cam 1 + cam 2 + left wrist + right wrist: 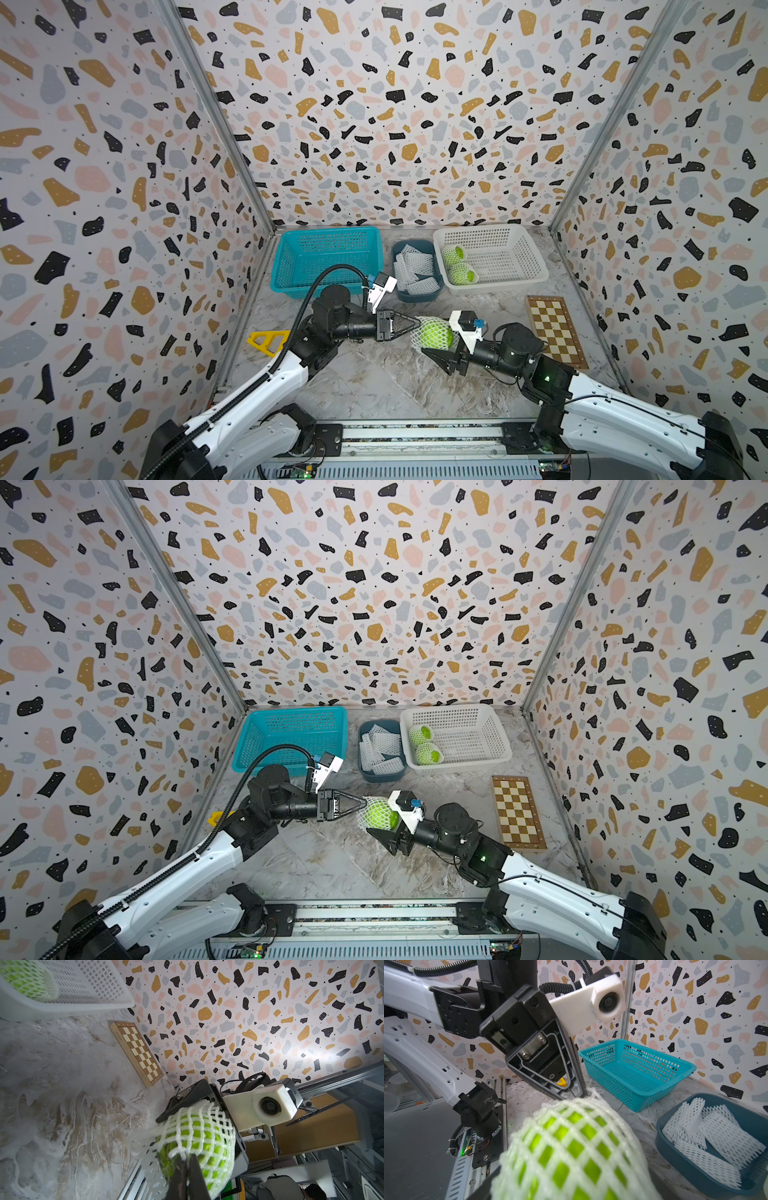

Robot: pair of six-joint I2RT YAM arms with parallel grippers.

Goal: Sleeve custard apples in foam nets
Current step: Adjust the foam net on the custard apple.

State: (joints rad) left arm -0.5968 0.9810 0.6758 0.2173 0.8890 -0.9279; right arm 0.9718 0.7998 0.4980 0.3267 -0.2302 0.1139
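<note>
White basket (498,283) already holds two netted custard apples (460,274). On its near side the right gripper (437,338) is clamped around the third apple (560,1132), I'd guess to keep it steady. Left gripper (417,322) is pinched shut on the foam net (583,1103) edge, probably to drag the sleeve over the rest.

In both top views the custard apple (434,336) in its foam net (418,322) hides the far jaw of the right gripper (430,332), and the left arm (291,365) covers part of a yellow object (270,333), too little showing to tell what it is. In the right wrist view that custard apple is blurred and cut off by the picture's edge; the dark blue tray (679,1165) is cropped too. In the left wrist view the white basket (83,1004) is cropped, its sleeved fruit (25,980) blurred.
</note>
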